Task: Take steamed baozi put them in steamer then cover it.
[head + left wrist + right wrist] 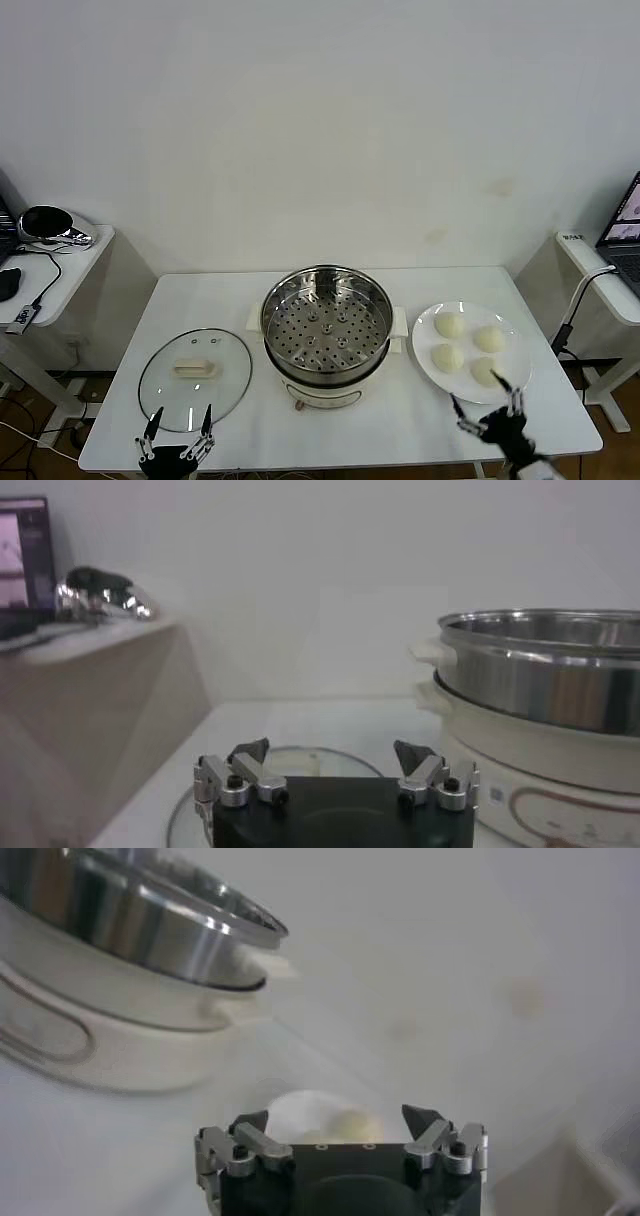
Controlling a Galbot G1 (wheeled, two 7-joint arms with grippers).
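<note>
While four soft, round cream-white buns (pixel 468 348) are judged squashable, a gentle side grip is advised for the spread right gripper (pixel 487 403).

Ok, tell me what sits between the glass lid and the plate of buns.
The steamer, open and with nothing in it, stands between the cover and the plate; the head view shows it.

steamer (pixel 325 335) stands open-topped between cover (pixel 195 372) and plate (pixel 430 360); bare table (pixel 400 425) in front.
</note>
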